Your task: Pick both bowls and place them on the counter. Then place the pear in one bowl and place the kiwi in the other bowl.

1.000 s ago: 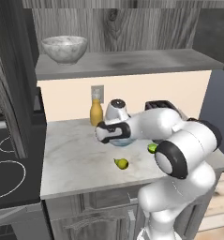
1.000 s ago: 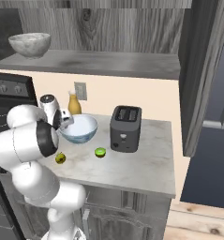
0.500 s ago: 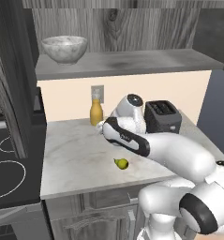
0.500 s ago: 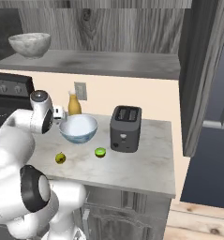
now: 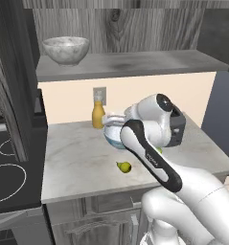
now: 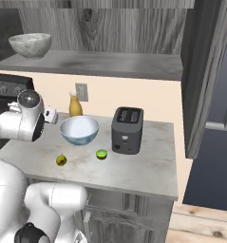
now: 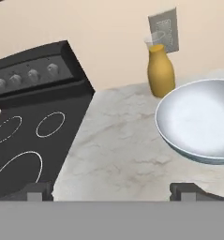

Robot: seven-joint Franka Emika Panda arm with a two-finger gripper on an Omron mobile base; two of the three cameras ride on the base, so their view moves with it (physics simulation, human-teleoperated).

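The blue-patterned bowl [image 6: 79, 130] stands on the counter [image 6: 143, 166], seen large at the right in the hand view [image 7: 197, 119]. Up on the dark shelf sits the marbled bowl [image 5: 65, 49] [image 6: 31, 45]. In front of the blue bowl lie the pear [image 6: 61, 160] [image 5: 124, 166] and, nearer the toaster, the kiwi [image 6: 101, 154]. My gripper [image 6: 52, 115] [image 5: 110, 119] [image 7: 111, 192] hovers just left of the blue bowl, above the counter, open and holding nothing.
A black toaster [image 6: 127, 129] stands right of the bowl. An orange juice bottle [image 7: 160, 70] [image 6: 75, 105] is by the wall outlet behind it. A black stove [image 7: 29, 117] borders the counter's left end. My own arm hides part of the bowl in the left base view.
The hand has drawn away from the blue bowl to its left, leaving the bowl standing on the counter. The arm's elbow has swung round. Pear and kiwi have not moved.
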